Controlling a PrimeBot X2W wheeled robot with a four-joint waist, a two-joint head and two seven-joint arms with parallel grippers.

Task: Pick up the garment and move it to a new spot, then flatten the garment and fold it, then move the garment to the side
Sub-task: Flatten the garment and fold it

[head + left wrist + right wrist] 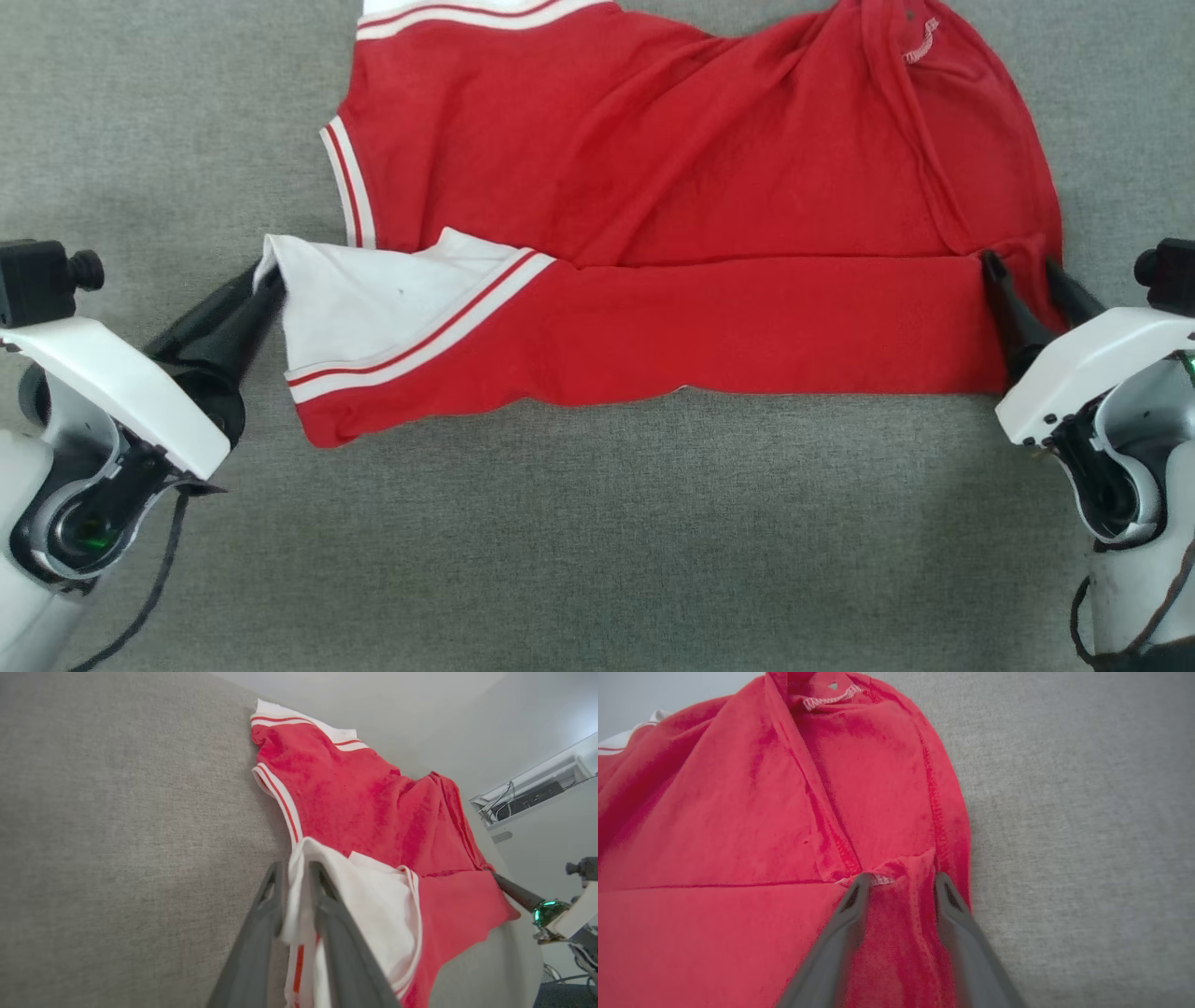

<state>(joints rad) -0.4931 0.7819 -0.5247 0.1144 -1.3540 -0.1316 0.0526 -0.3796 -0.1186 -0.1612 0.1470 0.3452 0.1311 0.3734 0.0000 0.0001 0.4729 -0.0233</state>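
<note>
The red garment [653, 168] lies spread across the grey surface, its near strip folded over along a straight crease. A white sleeve [373, 308] with striped trim lies at the strip's left end. My left gripper [271, 278] is at that sleeve's outer edge. In the left wrist view its fingers [293, 865] stand close together with white fabric loose between them. My right gripper [1022, 263] is at the garment's right corner. In the right wrist view its fingers [899, 879] stand apart, with red cloth [714, 812] lying loose between them.
The grey fabric surface [597, 541] stretches bare toward me, and to the left and right of the garment. In the left wrist view a wall shelf [528, 798] with cables shows beyond the table's far end.
</note>
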